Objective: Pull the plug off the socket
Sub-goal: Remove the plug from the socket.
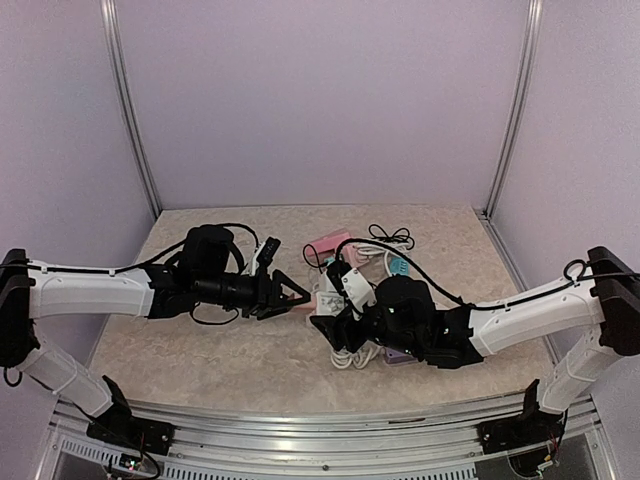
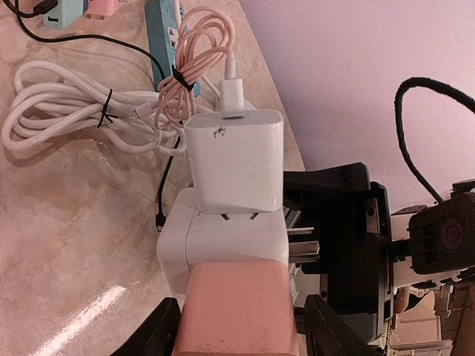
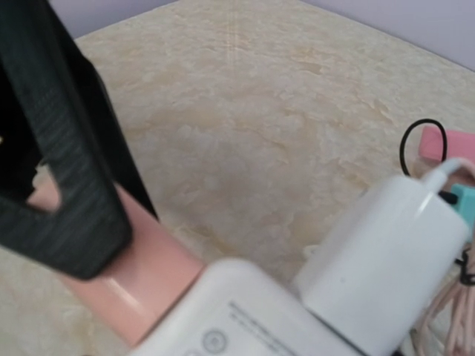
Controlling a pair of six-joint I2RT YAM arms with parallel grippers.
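- At the near edge, a metal rail (image 1: 300,420) borders the beige table (image 1: 200,350).
- Mid-table, left end effector (image 1: 298,295) part open around pink block (image 2: 237,311); right end effector (image 1: 328,322): cannot tell.
- White plug (image 2: 236,159) sits in white socket (image 2: 223,241).
- Behind, lilac walls (image 1: 320,100).

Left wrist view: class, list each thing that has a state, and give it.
white charger, plugged into socket cube, prongs partly showing
socket cube, clamped by right gripper
pink plug, seated in socket cube
left gripper, jaws flanking pink plug, contact unclear
pink cable, coiled and tied
white cable, coiled and tied
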